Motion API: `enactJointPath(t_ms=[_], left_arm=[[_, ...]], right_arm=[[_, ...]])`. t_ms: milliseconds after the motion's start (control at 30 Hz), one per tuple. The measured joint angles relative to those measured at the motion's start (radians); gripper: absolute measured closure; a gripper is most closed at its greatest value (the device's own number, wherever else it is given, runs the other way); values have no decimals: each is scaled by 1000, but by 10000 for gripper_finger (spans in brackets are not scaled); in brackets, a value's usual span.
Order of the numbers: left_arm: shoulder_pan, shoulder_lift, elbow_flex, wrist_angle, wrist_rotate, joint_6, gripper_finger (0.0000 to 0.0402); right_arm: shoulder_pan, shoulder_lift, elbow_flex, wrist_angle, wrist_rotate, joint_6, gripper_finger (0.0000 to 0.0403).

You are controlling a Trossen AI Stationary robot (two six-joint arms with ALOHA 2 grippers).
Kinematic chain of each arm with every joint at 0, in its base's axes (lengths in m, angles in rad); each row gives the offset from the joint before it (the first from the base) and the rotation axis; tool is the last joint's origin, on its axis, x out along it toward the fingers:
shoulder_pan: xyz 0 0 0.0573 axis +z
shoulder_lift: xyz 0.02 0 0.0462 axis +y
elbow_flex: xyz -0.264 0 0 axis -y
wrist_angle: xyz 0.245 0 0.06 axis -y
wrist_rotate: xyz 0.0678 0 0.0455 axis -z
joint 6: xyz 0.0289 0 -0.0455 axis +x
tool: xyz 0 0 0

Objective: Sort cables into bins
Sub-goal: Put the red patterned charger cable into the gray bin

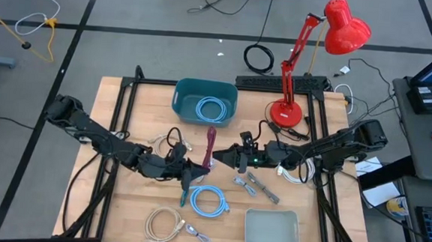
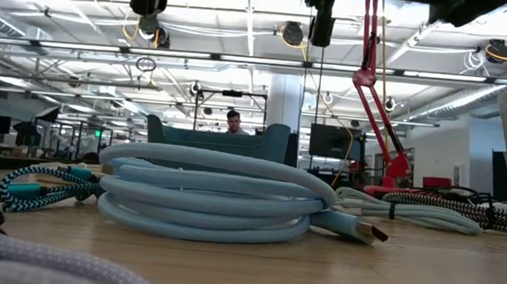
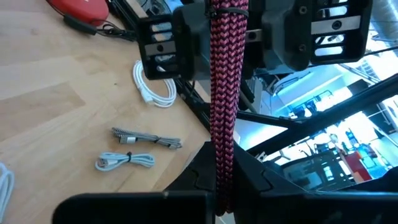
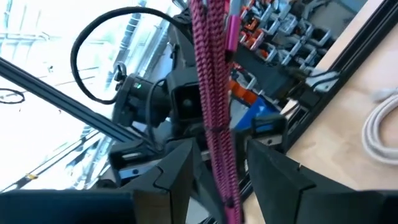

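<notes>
Wooden desk (image 1: 126, 108) carries two bins and several cable coils. Nearest the front edge sit a beige coil (image 1: 166, 224) and the pale grey tray (image 1: 272, 229), which holds nothing. Just behind them lie a light blue coil (image 1: 209, 200), a short teal piece (image 1: 184, 199) and two grey pieces (image 1: 257, 186). At mid-desk the left gripper (image 1: 200, 167) is clamped shut on the lower end of a maroon cable (image 1: 210, 146), while the right gripper (image 1: 221, 157) straddles the same cable with its fingers (image 4: 180, 165) apart, not pinching it. Another beige coil (image 1: 162, 142) and a white coil (image 1: 303, 171) lie partly under the arms. Farthest back, the teal tub (image 1: 204, 101) holds a second light blue coil (image 1: 213, 107).

Only the wrist views show the maroon cable's braided weave. From the low view, the front blue coil hides most of the desk, and both grippers are cut off at the top.
</notes>
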Motion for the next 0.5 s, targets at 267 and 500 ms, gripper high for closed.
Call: enactJointPath(t_ms=[267, 500], left_arm=[[5, 0, 0, 0, 12, -20, 369], [20, 0, 0, 0, 21, -11, 387]], right_arm=[[-46, 0, 2, 8, 0, -22, 261], [-54, -1, 81, -59, -54, -78, 261]])
